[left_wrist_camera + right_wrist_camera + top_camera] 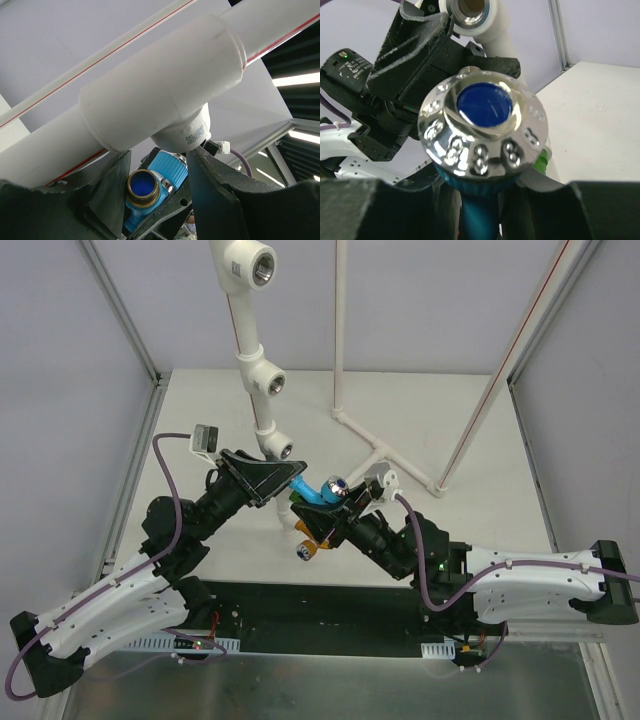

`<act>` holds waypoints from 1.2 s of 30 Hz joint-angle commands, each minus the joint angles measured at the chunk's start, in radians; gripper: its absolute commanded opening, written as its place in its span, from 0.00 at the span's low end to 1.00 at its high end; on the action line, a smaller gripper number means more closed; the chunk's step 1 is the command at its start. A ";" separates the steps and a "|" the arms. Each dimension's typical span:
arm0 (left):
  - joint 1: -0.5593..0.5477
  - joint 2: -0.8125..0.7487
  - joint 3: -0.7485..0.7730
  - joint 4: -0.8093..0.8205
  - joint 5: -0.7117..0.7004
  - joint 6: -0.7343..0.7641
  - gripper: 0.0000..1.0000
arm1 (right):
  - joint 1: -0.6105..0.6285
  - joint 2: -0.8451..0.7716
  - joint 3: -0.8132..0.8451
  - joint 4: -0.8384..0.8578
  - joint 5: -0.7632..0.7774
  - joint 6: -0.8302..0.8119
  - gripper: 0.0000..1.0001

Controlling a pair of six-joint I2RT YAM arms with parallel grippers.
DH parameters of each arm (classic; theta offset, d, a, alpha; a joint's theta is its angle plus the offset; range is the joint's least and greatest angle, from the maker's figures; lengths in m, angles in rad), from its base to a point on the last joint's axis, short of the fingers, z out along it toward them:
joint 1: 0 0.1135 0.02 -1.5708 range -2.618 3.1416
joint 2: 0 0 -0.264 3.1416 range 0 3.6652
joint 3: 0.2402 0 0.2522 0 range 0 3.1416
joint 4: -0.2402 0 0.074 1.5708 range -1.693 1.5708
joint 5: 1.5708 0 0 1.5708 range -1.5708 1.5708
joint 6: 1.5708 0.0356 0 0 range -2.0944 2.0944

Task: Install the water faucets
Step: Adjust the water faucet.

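Observation:
My right gripper (330, 504) is shut on the light blue faucet (320, 492), held above the table just below the lowest white tee fitting (280, 448). From the right wrist, its shiny cap (485, 125) fills the view and its blue body (477, 210) sits between my right gripper's (480, 200) fingers. My left gripper (288, 480) is open beside that tee. In the left wrist view the tee outlet (182, 135) sits just above my left gripper's (159, 156) spread fingers, and the blue faucet's brass threaded end (142, 186) shows in the gap. A green faucet (296, 499) and an orange faucet (308, 546) lie under the grippers.
A white pipe (250, 350) rises from the table with two more tee fittings (268, 380) higher up. A white pipe stand (385, 450) lies on the table at the back right. Frame posts (500, 370) and grey walls enclose the table.

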 commanded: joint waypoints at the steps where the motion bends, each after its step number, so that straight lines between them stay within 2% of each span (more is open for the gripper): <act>1: 0.001 -0.001 0.064 0.079 0.029 0.003 0.49 | -0.002 0.007 0.020 -0.069 0.042 0.010 0.00; 4: 0.000 0.004 0.064 0.078 0.033 0.003 0.49 | 0.006 0.020 0.024 -0.075 0.053 0.003 0.00; 6: 0.001 0.004 0.062 0.078 0.037 0.005 0.42 | 0.009 0.020 0.024 -0.070 0.058 -0.005 0.00; 8: 0.001 0.005 0.058 0.078 0.040 0.005 0.21 | 0.009 0.014 0.023 -0.055 0.062 -0.011 0.00; 11: -0.002 0.005 0.053 0.075 0.046 0.005 0.01 | 0.009 -0.009 0.023 -0.030 0.055 -0.016 0.00; 17: -0.005 0.005 0.045 0.067 0.036 -0.006 0.00 | 0.009 -0.060 0.020 0.043 -0.005 -0.080 0.00; 19: -0.009 0.001 0.038 0.068 0.008 -0.014 0.00 | 0.009 -0.069 0.005 0.100 -0.017 -0.095 0.12; 20: -0.014 -0.002 0.035 0.073 -0.007 -0.018 0.00 | 0.009 -0.071 -0.002 0.132 -0.025 -0.112 0.23; 21: -0.014 -0.006 0.029 0.084 -0.027 -0.026 0.00 | 0.009 -0.069 -0.014 0.175 -0.033 -0.125 0.30; 24: -0.020 -0.003 0.013 0.136 -0.059 -0.049 0.00 | 0.009 -0.051 -0.034 0.307 -0.047 -0.158 0.41; 30: -0.028 0.011 0.009 0.176 -0.084 -0.074 0.00 | 0.009 -0.005 -0.029 0.468 -0.079 -0.195 0.46; 36: -0.035 0.022 0.012 0.187 -0.090 -0.081 0.00 | 0.009 0.031 0.004 0.462 -0.070 -0.204 0.45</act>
